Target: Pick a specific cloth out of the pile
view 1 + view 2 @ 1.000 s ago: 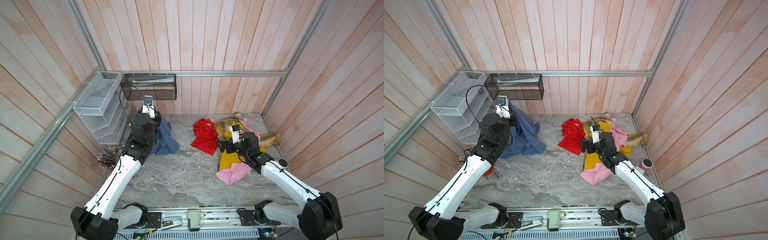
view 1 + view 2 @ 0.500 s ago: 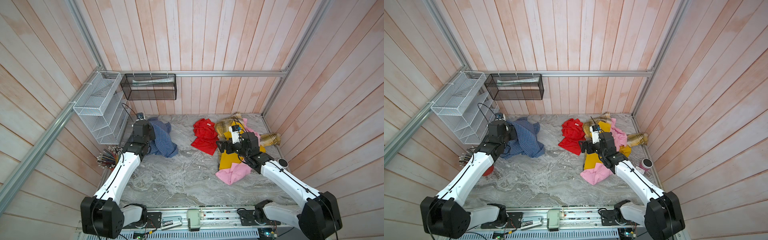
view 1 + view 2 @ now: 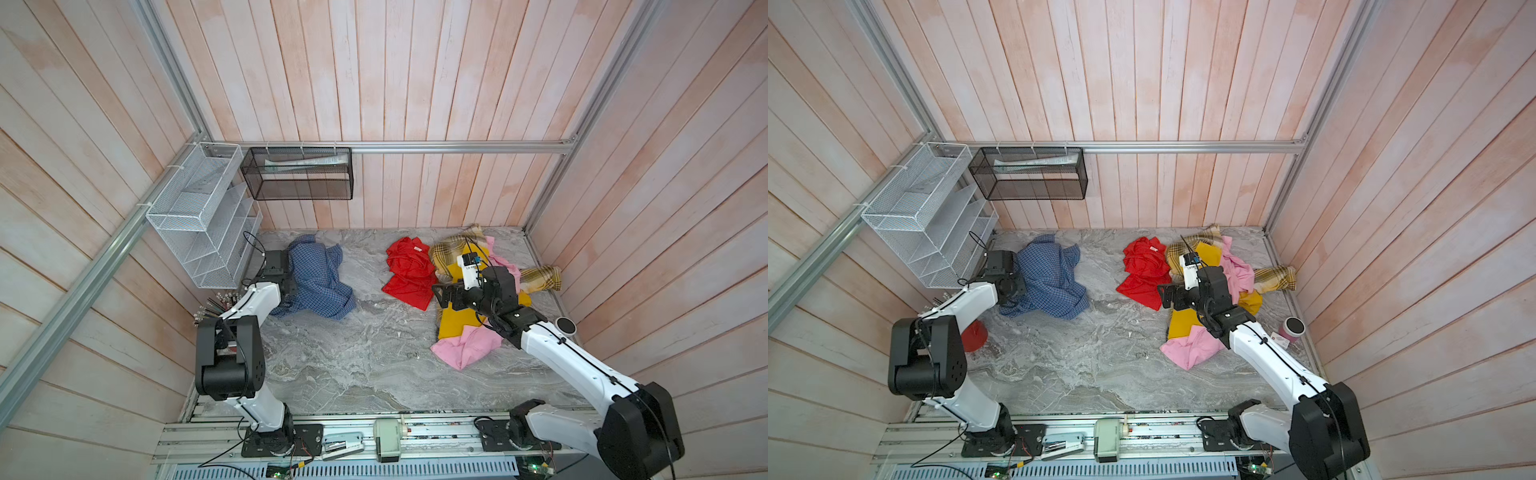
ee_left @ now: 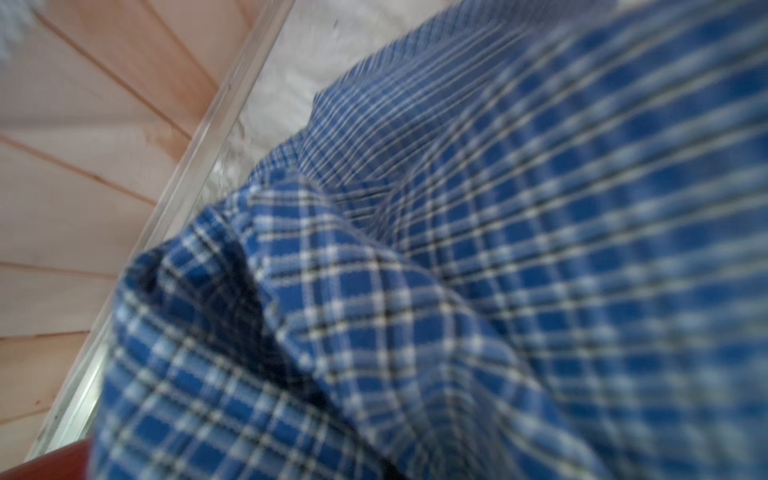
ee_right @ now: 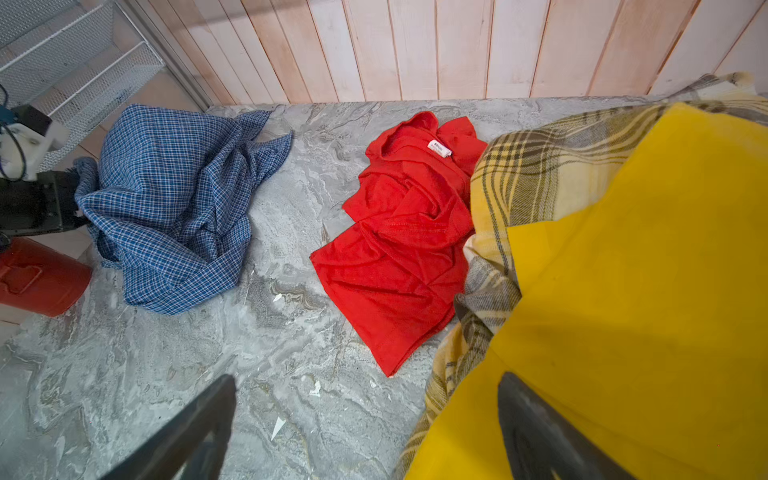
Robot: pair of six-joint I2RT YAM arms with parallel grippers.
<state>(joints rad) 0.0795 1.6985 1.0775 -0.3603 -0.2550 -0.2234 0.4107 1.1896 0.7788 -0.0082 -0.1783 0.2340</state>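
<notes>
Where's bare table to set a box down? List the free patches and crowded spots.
Free: the broad front stretch of table, bordered by blue check cloth, pink cloth and front rail; the lane between blue check cloth and red cloth. Crowded: the pile at back right.

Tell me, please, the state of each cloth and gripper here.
blue check cloth, crumpled on the table, apart from the pile
pile, loosely heaped
left gripper, jaws shut on blue check cloth
right gripper, jaws open, empty, above the pile's edge
red cloth, crumpled, against the pile
</notes>
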